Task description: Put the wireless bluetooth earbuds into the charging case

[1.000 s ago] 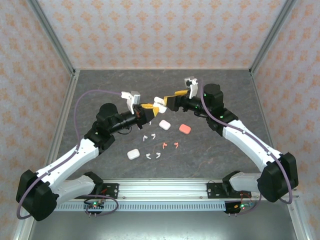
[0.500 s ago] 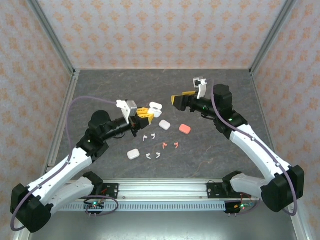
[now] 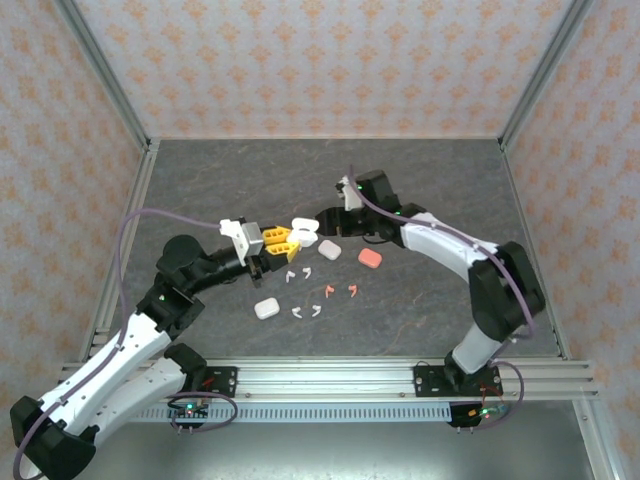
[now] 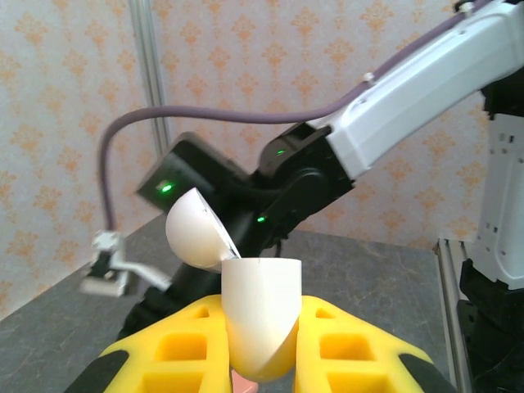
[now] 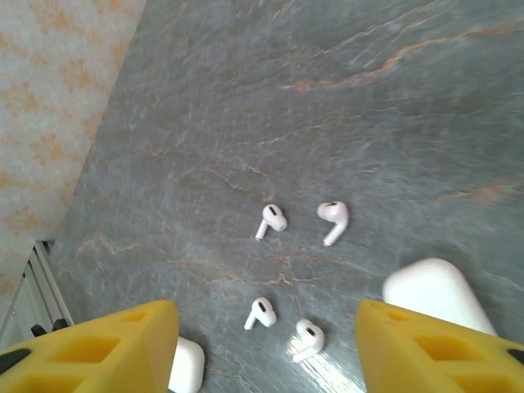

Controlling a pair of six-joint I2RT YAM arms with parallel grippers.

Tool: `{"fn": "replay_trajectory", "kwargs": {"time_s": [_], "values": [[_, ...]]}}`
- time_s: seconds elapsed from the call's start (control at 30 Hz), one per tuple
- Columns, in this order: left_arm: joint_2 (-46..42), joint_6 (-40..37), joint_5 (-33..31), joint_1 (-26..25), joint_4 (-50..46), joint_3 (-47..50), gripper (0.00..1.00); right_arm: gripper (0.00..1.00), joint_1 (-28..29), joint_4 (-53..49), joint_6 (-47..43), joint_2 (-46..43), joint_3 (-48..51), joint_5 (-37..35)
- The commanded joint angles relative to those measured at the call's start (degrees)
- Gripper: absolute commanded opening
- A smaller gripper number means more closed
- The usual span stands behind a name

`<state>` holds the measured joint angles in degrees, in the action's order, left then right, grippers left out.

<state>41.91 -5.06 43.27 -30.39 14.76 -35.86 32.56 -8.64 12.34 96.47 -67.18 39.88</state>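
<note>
so the left gripper (image 4: 260, 354) is clamping the flipped-open white case (image 4: 260, 315), the right gripper (image 5: 266, 327) is hovering spread wide just beside it, and the earbuds (image 5: 270, 219) are lying loose on the counter (image 5: 327, 82) near it

The bottom edge cut off the yellow fingers (image 4: 176, 348) of the left gripper (image 4: 262, 327), and the open white case (image 4: 260, 286) between them hid its own inside — a second white case (image 5: 187, 364) lay half behind a finger (image 5: 106, 348) of the right gripper (image 5: 266, 336)

Grey table (image 3: 200, 190) bears white earbuds (image 3: 305, 272), pink earbuds (image 3: 330, 291), two white cases (image 3: 266, 309), one pink case (image 3: 370, 258).
</note>
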Motion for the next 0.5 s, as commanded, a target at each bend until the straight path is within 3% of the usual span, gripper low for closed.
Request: {"fn": "replay_trajectory", "kwargs": {"time_s": [0.0,0.47], "values": [[-1.43,-0.67,3.47,-0.3,1.71,0.44,0.0,0.56,2.25,-1.62,-2.89,5.15,-5.92,-0.13],[-2.45,0.84,4.02,-0.4,1.93,0.17,0.0,0.44,9.82,-14.42,-9.8,32.13,-33.63,-4.42]]}}
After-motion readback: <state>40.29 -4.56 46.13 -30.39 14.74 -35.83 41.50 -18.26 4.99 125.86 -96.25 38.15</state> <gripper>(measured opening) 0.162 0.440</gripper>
